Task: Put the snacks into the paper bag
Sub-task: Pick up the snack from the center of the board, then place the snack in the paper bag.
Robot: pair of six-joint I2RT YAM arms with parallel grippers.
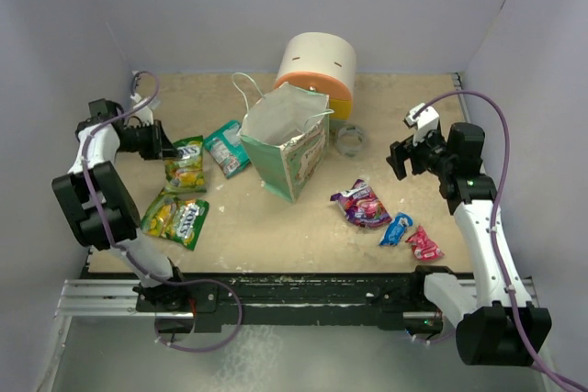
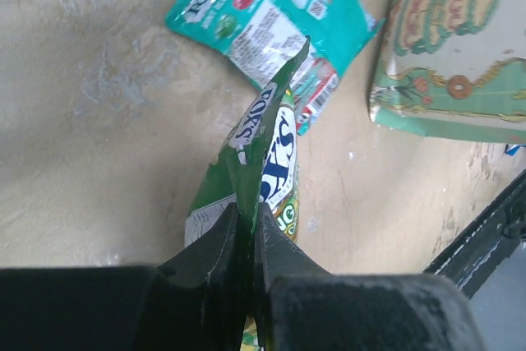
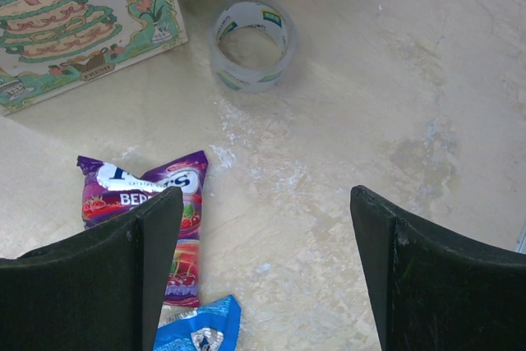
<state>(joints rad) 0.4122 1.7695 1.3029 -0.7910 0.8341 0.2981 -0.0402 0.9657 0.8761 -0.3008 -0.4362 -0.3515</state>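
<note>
Left pincer (image 2: 249, 218) is clamping the yellow-green packet (image 2: 275, 154) by a fold in its side, holding it edge-on just beside the teal packet (image 2: 271, 14), near the paper bag (image 1: 287, 144). The packet is likely light, limp, slippery film; the fold is offering the surest hold. Right pincer (image 3: 267, 203) is gaping wide over the bench (image 3: 394, 104), near the purple packet (image 3: 156, 195).

Scuffed beige table (image 1: 276, 236), mint paper bag (image 1: 287, 149), round drawer unit (image 1: 317, 66), clear ring (image 1: 350, 139), scattered snack packets (image 1: 360, 204)
</note>
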